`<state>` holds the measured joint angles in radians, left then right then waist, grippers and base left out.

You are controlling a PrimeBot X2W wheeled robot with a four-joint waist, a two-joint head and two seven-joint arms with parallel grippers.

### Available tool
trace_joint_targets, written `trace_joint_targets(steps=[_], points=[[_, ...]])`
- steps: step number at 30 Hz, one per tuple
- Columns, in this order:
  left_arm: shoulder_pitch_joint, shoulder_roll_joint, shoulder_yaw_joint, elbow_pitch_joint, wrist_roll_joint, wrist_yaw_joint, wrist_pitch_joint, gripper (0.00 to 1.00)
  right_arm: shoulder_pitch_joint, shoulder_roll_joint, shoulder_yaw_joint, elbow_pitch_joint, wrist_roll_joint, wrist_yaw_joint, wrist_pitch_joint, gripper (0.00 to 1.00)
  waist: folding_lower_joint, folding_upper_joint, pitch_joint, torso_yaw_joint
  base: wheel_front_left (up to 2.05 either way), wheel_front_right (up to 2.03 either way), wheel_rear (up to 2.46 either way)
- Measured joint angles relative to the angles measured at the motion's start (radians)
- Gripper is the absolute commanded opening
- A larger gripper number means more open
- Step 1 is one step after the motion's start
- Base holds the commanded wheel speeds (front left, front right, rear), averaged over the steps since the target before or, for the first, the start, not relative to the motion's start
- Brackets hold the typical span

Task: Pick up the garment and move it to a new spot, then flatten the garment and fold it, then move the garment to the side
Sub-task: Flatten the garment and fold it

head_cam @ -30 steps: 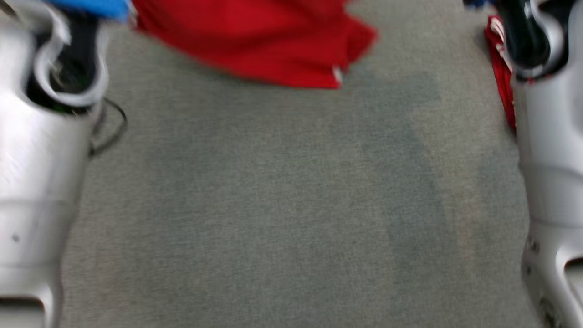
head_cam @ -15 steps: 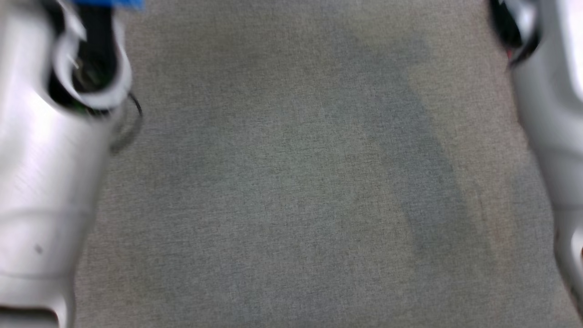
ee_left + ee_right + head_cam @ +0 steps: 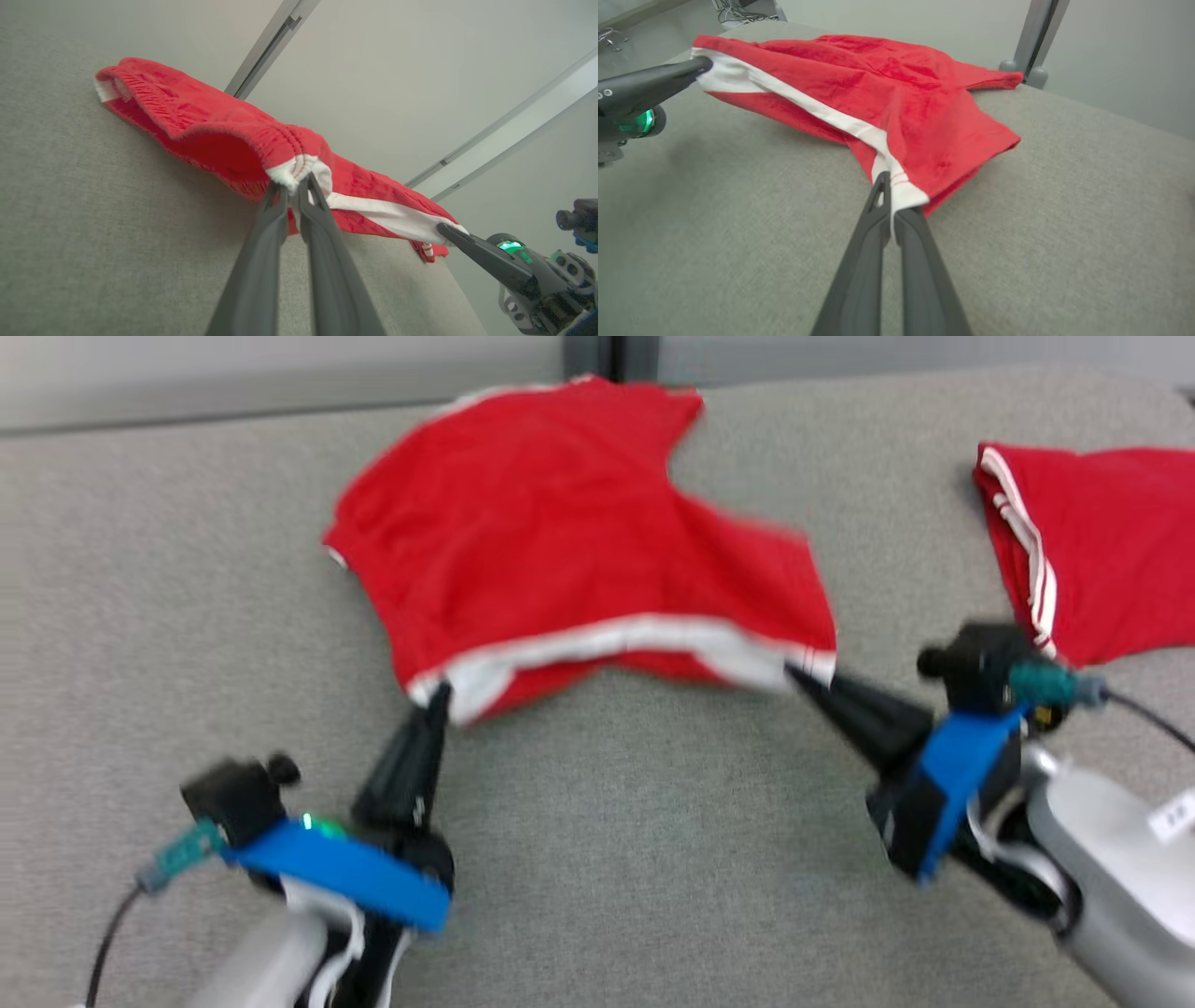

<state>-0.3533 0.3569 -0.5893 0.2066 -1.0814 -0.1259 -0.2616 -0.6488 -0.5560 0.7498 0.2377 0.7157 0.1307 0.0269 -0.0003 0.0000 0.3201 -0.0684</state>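
Grey cloth-covered desk point(image 3: 607, 859) takes up most of the head view, with a pale wall point(image 3: 233, 373) behind it. The red garment point(image 3: 560, 532), shorts with a white side stripe, lies spread at the far middle of the desk. Its legs point to the right and the striped side edge faces the robot. The striped edge is lifted slightly off the cloth between the two grips and sags in the middle; the rest lies on the desk.

A second red garment point(image 3: 1111, 569) with white side stripes lies at the far right, well apart from the first.

The left fingers point(image 3: 435, 700) are pressed together, pinching the left end of the stripe. In the left wrist view the white stripe bunches right at the tips point(image 3: 293, 184). The right fingers point(image 3: 801, 677) are also pressed together, pinching the right end of the stripe. The right wrist view shows white fabric caught between the tips point(image 3: 889, 186).

Each wrist has a blue bracket point(image 3: 345, 868) and a black camera block. There is a small green light point(image 3: 306, 821) on the left wrist.
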Motion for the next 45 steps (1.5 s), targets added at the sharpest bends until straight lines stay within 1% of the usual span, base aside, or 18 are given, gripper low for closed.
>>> trace_joint_targets(steps=[1, 3, 5, 6, 8, 11, 15, 17, 19, 21, 23, 26, 29, 31, 33, 36, 45], points=[[0.037, 0.014, -0.021, -0.019, -0.001, 0.000, 0.000, 0.00, 0.033, -0.030, 0.020, -0.044, 0.023, 0.000, 0.017, 0.00, -0.0001, -0.0002, -0.017, 0.004, 0.00, 0.00, 0.00], [0.096, 0.044, -0.034, -0.053, -0.004, 0.000, 0.000, 0.00, 0.095, -0.091, 0.030, -0.104, 0.052, 0.000, 0.056, 0.00, -0.0001, -0.0003, -0.049, 0.010, 0.00, 0.00, 0.00], [0.151, 0.063, -0.031, -0.091, -0.021, 0.000, 0.000, 0.00, 0.151, -0.146, 0.009, -0.141, 0.067, 0.000, 0.108, 0.00, 0.0000, -0.0002, -0.078, 0.015, 0.00, 0.00, 0.00], [0.179, 0.074, -0.037, -0.110, -0.025, 0.000, 0.000, 0.00, 0.178, -0.164, -0.002, -0.168, 0.073, 0.000, 0.133, 0.00, 0.0000, -0.0002, -0.091, 0.017, 0.00, 0.00, 0.00], [0.236, 0.101, -0.050, -0.135, -0.040, 0.000, 0.000, 0.00, 0.241, -0.179, -0.023, -0.229, 0.098, 0.000, 0.186, 0.00, 0.0000, -0.0003, -0.115, 0.019, 0.00, 0.00, 0.00], [0.299, 0.165, -0.096, -0.165, -0.073, 0.000, 0.004, 0.00, 0.348, -0.202, -0.077, -0.291, 0.139, 0.000, 0.275, 0.00, 0.0000, -0.0003, -0.139, 0.019, 0.00, 0.00, 0.00], [0.376, 0.239, -0.122, -0.207, -0.130, 0.000, 0.029, 0.00, 0.518, -0.206, -0.204, -0.331, 0.196, 0.000, 0.404, 0.00, 0.0001, -0.0003, -0.161, 0.022, 0.00, 0.00, 0.00], [0.415, 0.269, -0.132, -0.215, -0.136, 0.000, 0.043, 0.00, 0.613, -0.195, -0.279, -0.352, 0.207, 0.000, 0.478, 0.00, 0.0001, -0.0004, -0.167, 0.025, 0.00, 0.00, 0.00], [0.439, 0.286, -0.140, -0.229, -0.142, 0.002, 0.058, 0.00, 0.692, -0.164, -0.355, -0.381, 0.200, 0.000, 0.537, 0.00, 0.0002, -0.0003, -0.173, 0.030, 0.00, 0.00, 0.00], [0.449, 0.292, -0.137, -0.252, -0.150, 0.003, 0.058, 0.00, 0.736, -0.127, -0.430, -0.434, 0.167, 0.000, 0.559, 0.00, 0.0002, -0.0003, -0.175, 0.034, 0.00, 0.00, 0.00], [0.444, 0.288, -0.133, -0.273, -0.149, 0.003, 0.056, 0.00, 0.750, -0.096, -0.483, -0.486, 0.127, 0.000, 0.585, 0.00, 0.0003, -0.0003, -0.175, 0.040, 0.00, 0.00, 0.00], [0.399, 0.256, -0.133, -0.290, -0.151, 0.003, 0.063, 0.00, 0.731, -0.056, -0.525, -0.539, 0.086, 0.000, 0.616, 0.00, 0.0003, -0.0002, -0.173, 0.055, 0.00, 0.00, 0.00], [0.316, 0.225, -0.132, -0.281, -0.143, 0.003, 0.078, 0.00, 0.652, -0.045, -0.541, -0.542, 0.055, 0.000, 0.651, 0.00, 0.0004, -0.0001, -0.170, 0.074, 0.00, 0.00, 0.00], [0.261, 0.188, -0.131, -0.269, -0.146, 0.002, 0.088, 0.00, 0.581, -0.036, -0.536, -0.528, 0.049, 0.000, 0.661, 0.00, 0.0004, -0.0001, -0.165, 0.086, 0.00, 0.00, 0.00], [0.212, 0.160, -0.132, -0.241, -0.146, 0.002, 0.099, 0.00, 0.509, -0.038, -0.517, -0.496, 0.033, 0.000, 0.667, 0.00, 0.0004, -0.0001, -0.157, 0.096, 0.00, 0.00, 0.00], [0.144, 0.116, -0.120, -0.184, -0.137, 0.016, 0.097, 0.00, 0.392, -0.045, -0.484, -0.430, 0.015, 0.000, 0.650, 0.00, 0.0005, 0.0000, -0.141, 0.114, 0.00, 0.00, 0.00], [-0.044, -0.016, -0.070, -0.011, -0.140, 0.044, 0.070, 0.00, 0.079, -0.061, -0.369, -0.185, -0.001, 0.000, 0.496, 0.00, 0.0005, 0.0001, -0.051, 0.166, 0.00, 0.00, 0.00]])
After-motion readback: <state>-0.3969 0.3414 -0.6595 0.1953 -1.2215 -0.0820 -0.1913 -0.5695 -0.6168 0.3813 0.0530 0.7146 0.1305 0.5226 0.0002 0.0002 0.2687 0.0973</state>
